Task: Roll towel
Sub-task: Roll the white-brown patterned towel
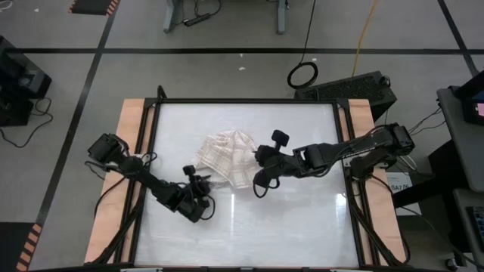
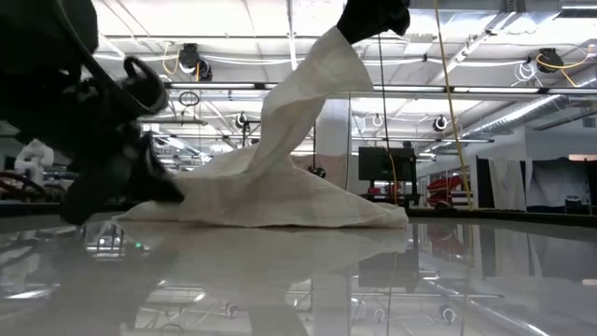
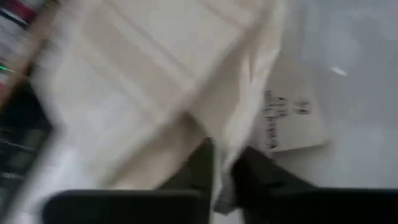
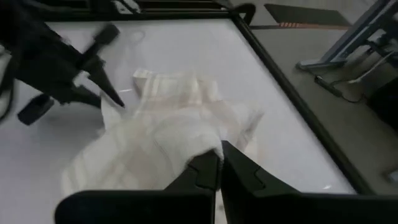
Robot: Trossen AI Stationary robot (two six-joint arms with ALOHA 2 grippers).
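Observation:
The cream towel (image 1: 223,157) with tan plaid stripes lies bunched at the table's middle. In the low view one part of the towel (image 2: 298,103) rises as a steep peak from a spread base. My right gripper (image 1: 257,168) is shut on that raised part, high above the table (image 2: 373,19). My left gripper (image 1: 203,180) is low at the towel's near-left edge (image 2: 159,182), closing on the cloth. A white label (image 3: 286,118) shows on the towel. My left gripper is closing its two fingers on an edge of the towel (image 3: 225,163), coming in slanting downward from the table's near left. How many layers it has I cannot tell. That edge lies low by the table. My right gripper pinches a bunched fold of the towel (image 4: 214,148) between its two fingers, slanting down from the table's right. The held part is lifted clear (image 2: 340,51). The cloth hangs drawn from it down to the base on the table.
The white tabletop is bounded by a black frame (image 1: 246,100) with wooden rails (image 1: 130,143) at the left and right sides. A black cable coil (image 1: 302,74) lies on the floor beyond the far edge. Glossy table surface stretches toward the near edge.

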